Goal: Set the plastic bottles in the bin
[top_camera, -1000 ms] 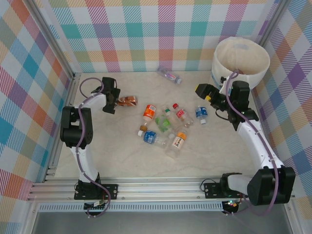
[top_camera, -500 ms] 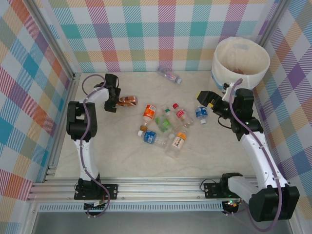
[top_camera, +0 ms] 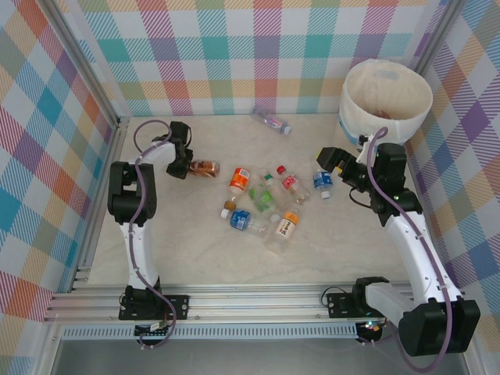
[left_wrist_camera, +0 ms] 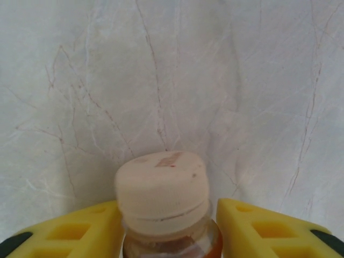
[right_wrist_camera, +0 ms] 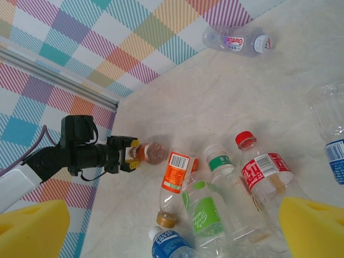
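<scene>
amber bottle (cream cap), lying sideways

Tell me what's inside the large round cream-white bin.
In the large round cream-white bin, the top view shows pale inner wall and a small reddish patch low down, too small to identify. The near wall hides the rest of the bottom.

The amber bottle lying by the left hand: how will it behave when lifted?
The amber bottle is round and lies sideways, so it may roll if nudged. Gripped near its cap by the left hand, its body may sag downward.
</scene>
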